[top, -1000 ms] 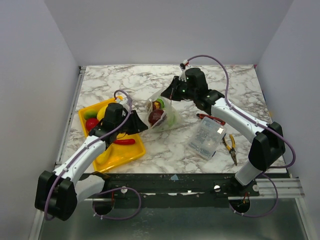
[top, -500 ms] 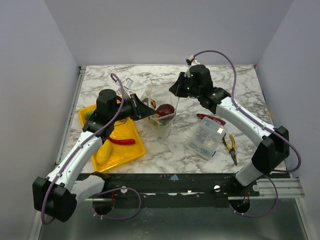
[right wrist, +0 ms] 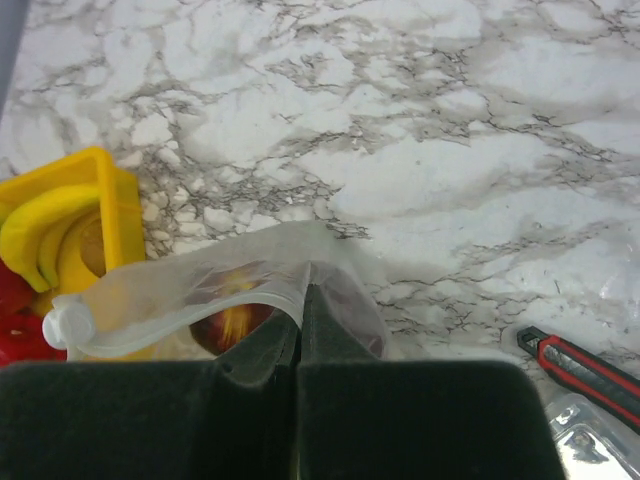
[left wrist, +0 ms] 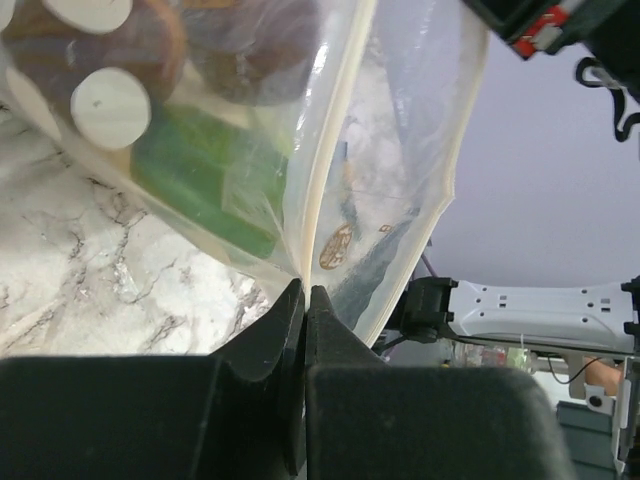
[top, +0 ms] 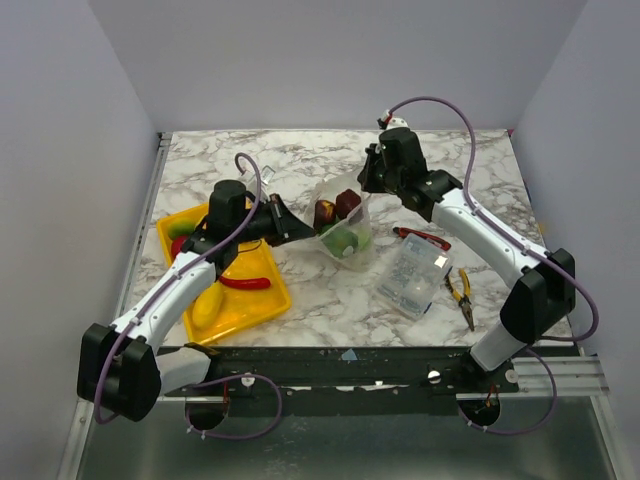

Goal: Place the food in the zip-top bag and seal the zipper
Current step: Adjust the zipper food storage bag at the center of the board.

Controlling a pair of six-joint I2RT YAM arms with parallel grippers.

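While the left gripper point(left wrist: 305, 292) is clamped on one end of the zipper point(left wrist: 322, 160) and the right gripper point(right wrist: 301, 290) pinches the other, the strip runs left to right between them, the bag point(top: 362, 228) sagging below. Dark red fruits point(top: 338, 208) sit inside. The banana point(top: 207, 305) and chili point(top: 247, 283) lie on the tray point(top: 272, 303), nearer the left arm. Whether the bag touches the tabletop point(top: 330, 300) is unclear.

A white marble-patterned table point(top: 290, 155) with grey veins sits inside the enclosure. Plain pale grey walls point(top: 340, 60) stand behind it and at both sides, evenly lit.
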